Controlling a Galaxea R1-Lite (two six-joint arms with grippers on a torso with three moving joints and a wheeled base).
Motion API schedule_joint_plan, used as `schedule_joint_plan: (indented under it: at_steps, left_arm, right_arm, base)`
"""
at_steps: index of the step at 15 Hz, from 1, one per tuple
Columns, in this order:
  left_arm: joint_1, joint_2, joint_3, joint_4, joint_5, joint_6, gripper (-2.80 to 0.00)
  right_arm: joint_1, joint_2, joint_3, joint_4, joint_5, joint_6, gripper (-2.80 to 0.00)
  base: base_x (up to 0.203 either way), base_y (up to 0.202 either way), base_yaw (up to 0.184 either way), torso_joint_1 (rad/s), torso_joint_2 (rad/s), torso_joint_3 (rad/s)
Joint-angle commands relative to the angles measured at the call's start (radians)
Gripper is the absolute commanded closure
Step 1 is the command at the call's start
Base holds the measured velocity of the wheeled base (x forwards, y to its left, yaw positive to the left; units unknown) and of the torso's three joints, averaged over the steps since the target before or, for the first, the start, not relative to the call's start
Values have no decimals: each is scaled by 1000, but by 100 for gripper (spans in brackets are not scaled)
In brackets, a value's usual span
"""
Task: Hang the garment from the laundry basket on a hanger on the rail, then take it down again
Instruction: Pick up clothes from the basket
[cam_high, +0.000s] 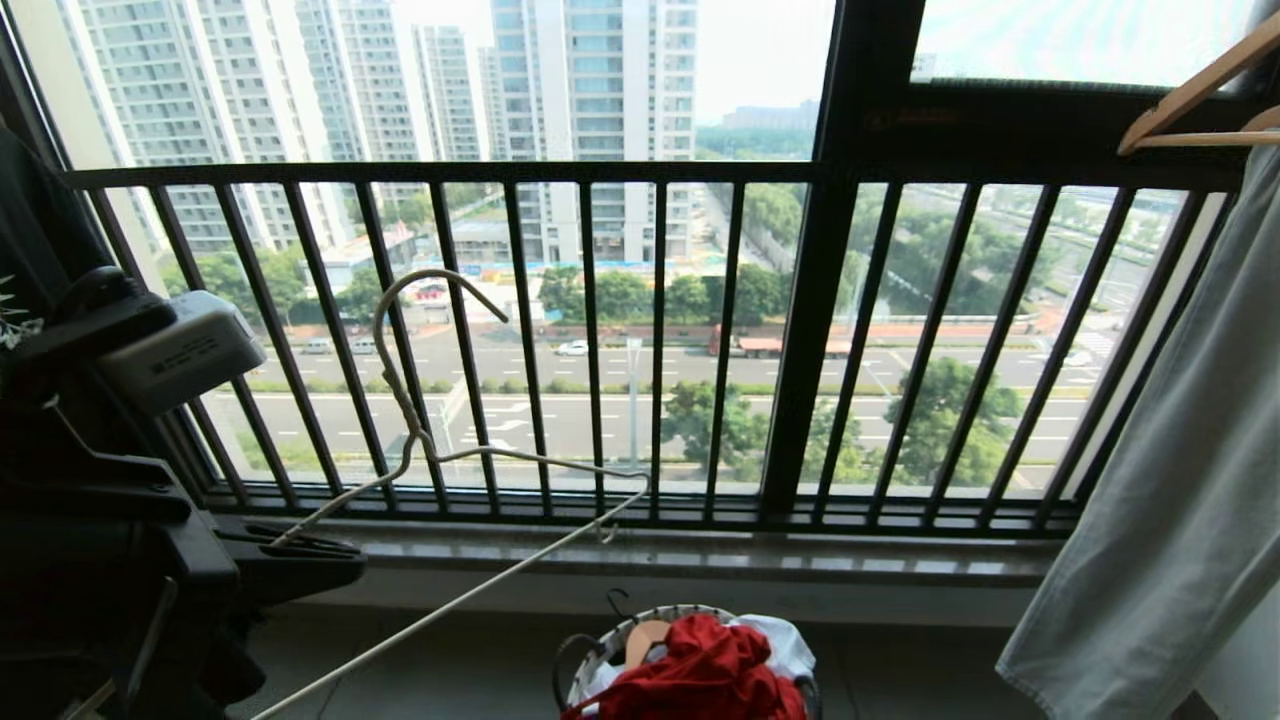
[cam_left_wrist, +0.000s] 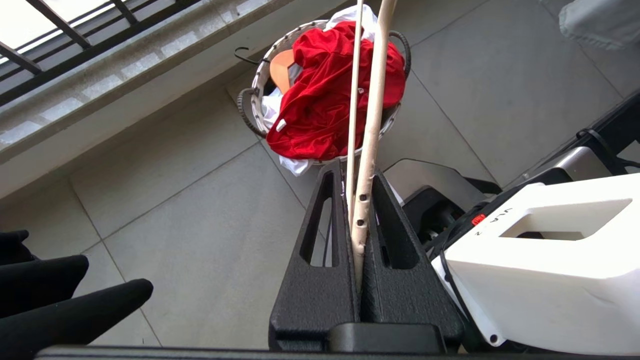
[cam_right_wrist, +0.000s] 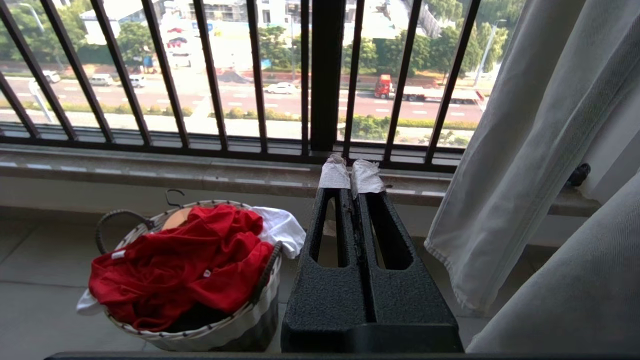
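Head view: L tool (cam_left_wrist: 359, 235) clamps hanger (cam_high: 440, 455)

Head view faces the window railing (cam_high: 640, 340); both wrist views show the laundry basket (cam_left_wrist: 257, 87), shared by all.

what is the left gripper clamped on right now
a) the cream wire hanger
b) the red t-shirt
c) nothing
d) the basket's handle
a: in the left wrist view the left gripper has its jaws shut on the hanger, while the red garment lies in the laundry basket on the floor.
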Motion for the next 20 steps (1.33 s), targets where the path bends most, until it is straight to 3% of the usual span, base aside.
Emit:
schedule_joint_plan:
  at_steps: [1,12,20]
  left_arm:
    - [0,-2,0,3,-3,0,0]
    - [0,-7,7,1,-40,3,0]
    - [0,-5,7,1,-63,1,0]
  right_arm:
    - [0,1,0,0,0,0,0]
    - [0,1,0,0,0,0,0]
    - [0,1,0,0,0,0,0]
  base:
    - [0,0,0,-203,505,310]
    - [0,0,0,-164,481,314]
    - [0,0,0,-68,403,330]
